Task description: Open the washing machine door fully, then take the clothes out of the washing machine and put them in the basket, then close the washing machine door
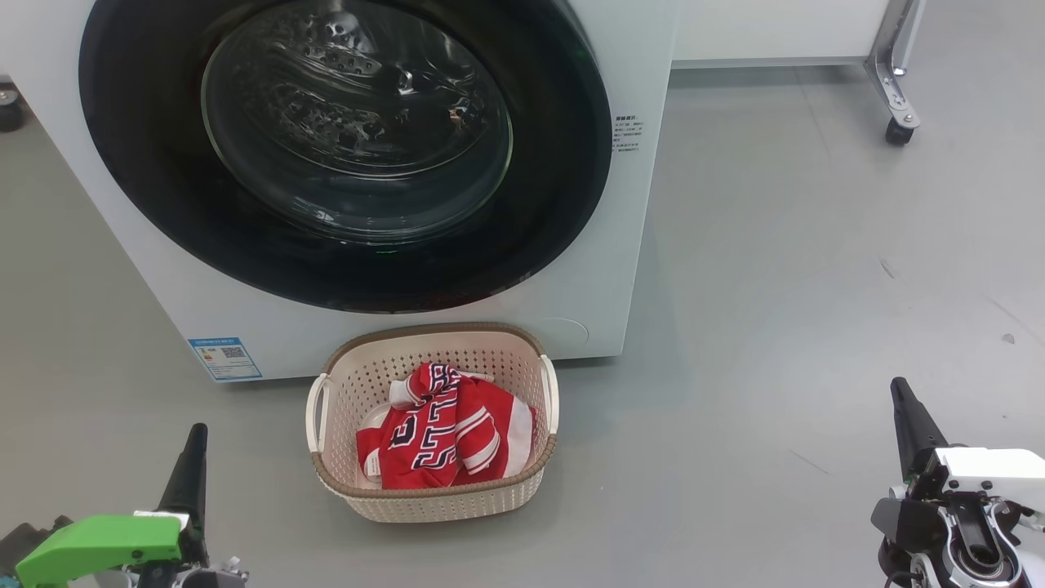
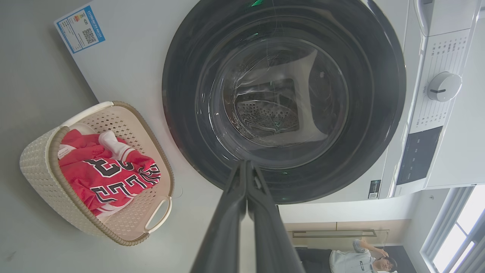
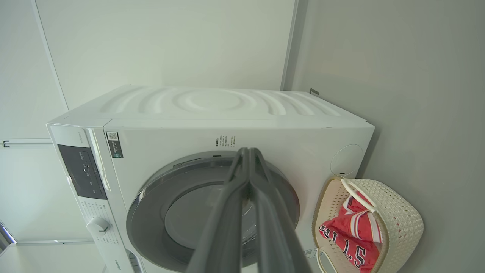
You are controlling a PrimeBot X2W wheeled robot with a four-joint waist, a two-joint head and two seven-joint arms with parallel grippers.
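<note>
The white washing machine (image 1: 122, 212) fills the upper head view, its round black-ringed door (image 1: 347, 155) flat against the front, closed. Through the glass I see the steel drum. On the floor right before it stands the cream basket (image 1: 433, 498) holding the red clothes (image 1: 445, 433) with navy-and-white lettering. My left gripper (image 1: 196, 433) is low at the left of the basket, fingers pressed together, holding nothing. My right gripper (image 1: 900, 388) is far off at the lower right, also shut and empty. The wrist views show the door (image 2: 284, 102) (image 3: 212, 212), basket (image 2: 38, 167) (image 3: 401, 223) and clothes (image 2: 106, 174) (image 3: 348, 235).
Grey floor spreads to the right of the machine. A metal leg with a castor wheel (image 1: 898, 131) stands at the back right under a white unit. A person (image 2: 360, 259) stands in the background of the left wrist view. A blue label (image 1: 225, 358) marks the machine's lower front.
</note>
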